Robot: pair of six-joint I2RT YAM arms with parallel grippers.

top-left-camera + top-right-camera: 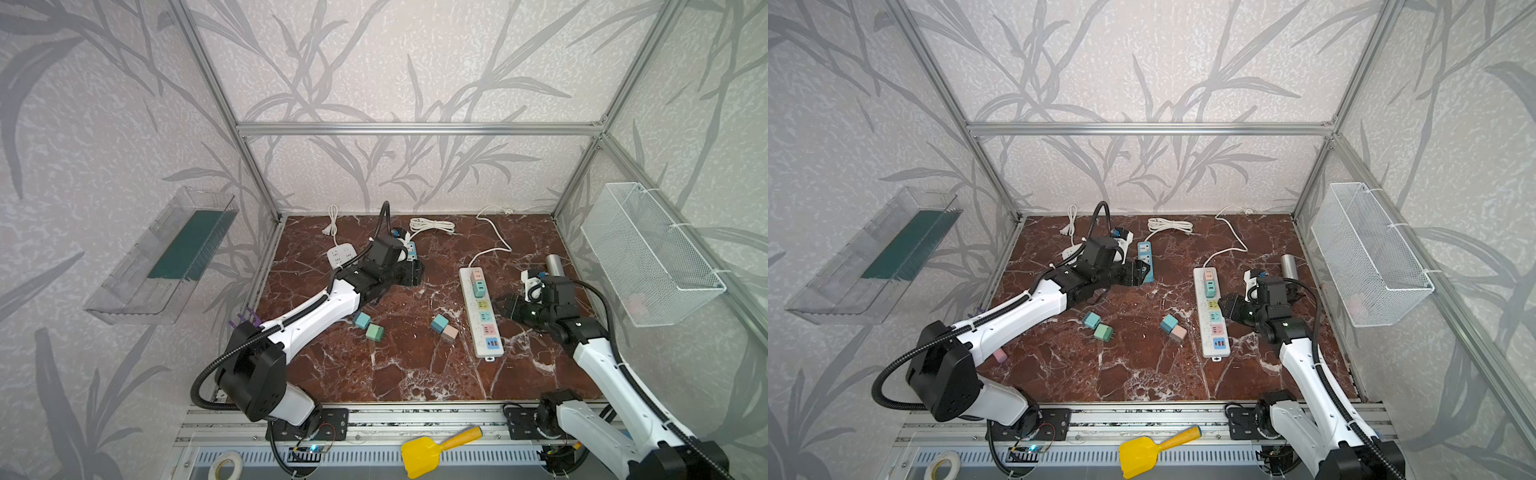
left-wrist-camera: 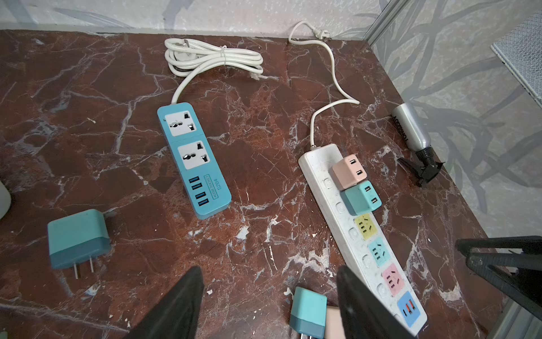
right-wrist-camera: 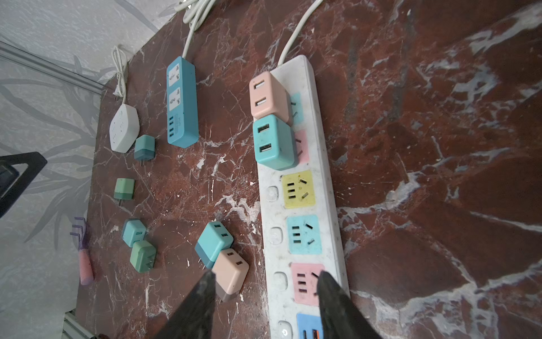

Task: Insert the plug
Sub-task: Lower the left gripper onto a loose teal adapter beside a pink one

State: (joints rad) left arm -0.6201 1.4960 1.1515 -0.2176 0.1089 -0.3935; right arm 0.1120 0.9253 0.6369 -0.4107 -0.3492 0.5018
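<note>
Right tool (image 3: 265, 274) gapes at white strip (image 3: 274, 214) — empty.

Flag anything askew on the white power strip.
The pink adapter and teal adapter on the white power strip sit flat with no prongs showing, so both look fully seated.

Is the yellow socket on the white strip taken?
No, the yellow socket on the white strip is bare; only the pink plug and teal plug are plugged in.
</note>
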